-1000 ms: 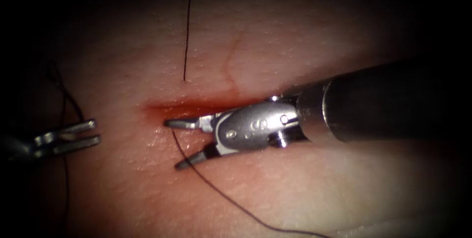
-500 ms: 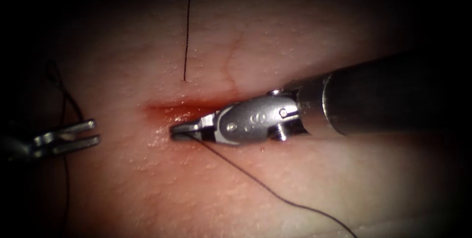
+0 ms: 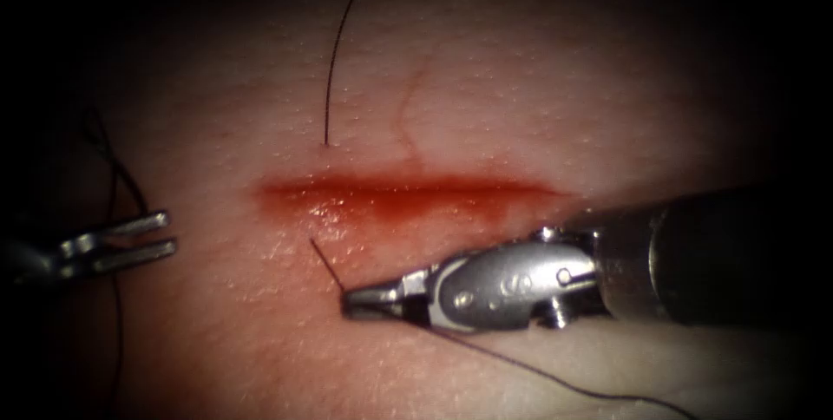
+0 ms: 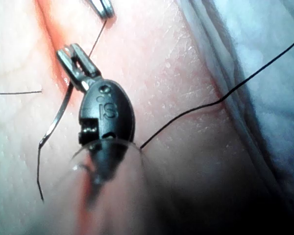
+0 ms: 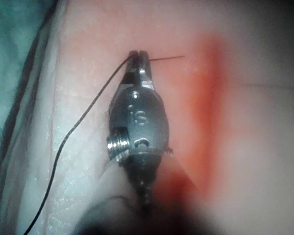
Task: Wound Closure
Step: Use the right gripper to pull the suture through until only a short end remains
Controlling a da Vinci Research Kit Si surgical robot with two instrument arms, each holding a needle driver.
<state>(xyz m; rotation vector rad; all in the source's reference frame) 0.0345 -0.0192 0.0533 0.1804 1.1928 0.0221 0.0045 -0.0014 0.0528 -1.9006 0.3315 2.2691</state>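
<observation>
The cut (image 3: 408, 194) runs across the tissue (image 3: 521, 82) with red fluid in it. Below its left end my right tool (image 3: 349, 303) is shut on the thread (image 3: 326, 264), which rises taut from the tissue into the jaws (image 5: 138, 55) and then trails away (image 3: 555, 381). A second strand (image 3: 332, 73) leaves the tissue above the cut. Far to the left, off the cut, my left tool (image 3: 167, 233) is shut on the curved needle (image 4: 56, 115) near one end. The needle is out of the tissue, and its free end carries thread (image 4: 39, 171).
Dark thread loops (image 3: 113, 186) around the left tool. A pale cloth (image 4: 264, 58) lies past the tissue's edge, with a strand (image 4: 210, 103) running onto it. The right tool's thick shaft (image 3: 720, 255) lies over the tissue below the cut's right half.
The right jaws stood open at the cut's left end, shut on the thread, then moved down and to the right, drawing thread taut and uncovering the cut. The left tool stayed still.
</observation>
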